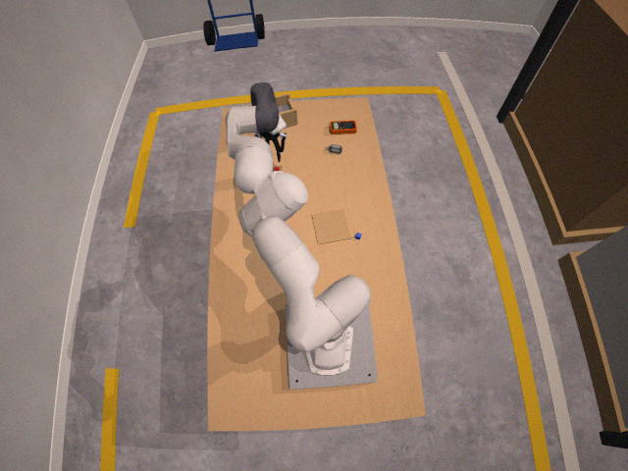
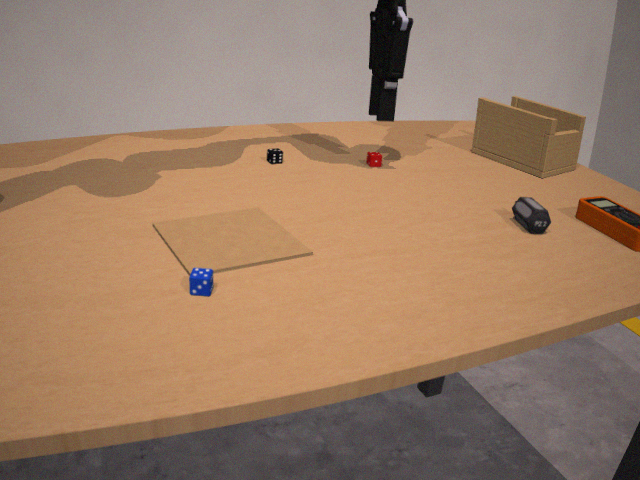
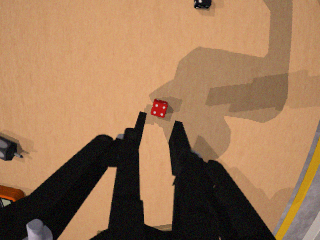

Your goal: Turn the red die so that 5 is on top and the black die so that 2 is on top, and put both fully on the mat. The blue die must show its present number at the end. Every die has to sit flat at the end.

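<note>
The red die (image 1: 276, 169) (image 2: 374, 159) (image 3: 159, 108) sits flat on the table, off the mat, with 4 on top. The black die (image 2: 275, 156) (image 3: 202, 4) sits flat off the mat; its top number is too small to read, and the arm hides it in the top view. The blue die (image 1: 357, 235) (image 2: 201, 282) sits flat just outside a corner of the mat (image 1: 331, 226) (image 2: 232, 237); its top appears to show 5. My gripper (image 1: 279, 158) (image 2: 379, 116) (image 3: 157, 128) is partly open and empty, high above the table near the red die.
A wooden open box (image 1: 288, 117) (image 2: 511, 136) stands at the table's far end, close to the gripper. A dark grey bit holder (image 1: 335, 148) (image 2: 530, 214) (image 3: 7, 149) and an orange multimeter (image 1: 342, 127) (image 2: 610, 222) (image 3: 14, 192) lie to one side.
</note>
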Tool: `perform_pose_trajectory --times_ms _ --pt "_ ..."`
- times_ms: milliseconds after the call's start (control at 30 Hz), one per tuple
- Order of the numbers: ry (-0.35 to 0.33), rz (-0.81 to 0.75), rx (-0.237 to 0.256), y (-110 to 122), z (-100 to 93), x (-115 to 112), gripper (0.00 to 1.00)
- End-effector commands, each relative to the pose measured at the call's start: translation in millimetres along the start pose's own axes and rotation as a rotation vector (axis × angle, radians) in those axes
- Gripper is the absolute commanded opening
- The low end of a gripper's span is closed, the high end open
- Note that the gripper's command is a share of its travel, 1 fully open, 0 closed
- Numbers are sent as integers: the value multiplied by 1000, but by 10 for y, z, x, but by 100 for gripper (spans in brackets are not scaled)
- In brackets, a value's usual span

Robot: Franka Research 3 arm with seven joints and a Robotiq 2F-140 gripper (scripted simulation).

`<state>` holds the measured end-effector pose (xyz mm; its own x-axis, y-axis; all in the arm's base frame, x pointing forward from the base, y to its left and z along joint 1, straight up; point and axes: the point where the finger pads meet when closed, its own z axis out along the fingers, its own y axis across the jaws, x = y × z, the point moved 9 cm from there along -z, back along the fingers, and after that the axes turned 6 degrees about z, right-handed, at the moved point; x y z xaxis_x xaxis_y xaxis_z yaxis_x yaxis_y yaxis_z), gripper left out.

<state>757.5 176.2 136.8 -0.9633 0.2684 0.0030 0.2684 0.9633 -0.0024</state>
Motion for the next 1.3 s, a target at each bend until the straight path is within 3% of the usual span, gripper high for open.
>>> perform_pose_trajectory --times_ms 0,600,1267 --pt "2 12 -1 -5 3 -2 29" --pt "3 12 -1 -5 43 -2 29" --pt "3 12 -1 -1 296 -4 29"
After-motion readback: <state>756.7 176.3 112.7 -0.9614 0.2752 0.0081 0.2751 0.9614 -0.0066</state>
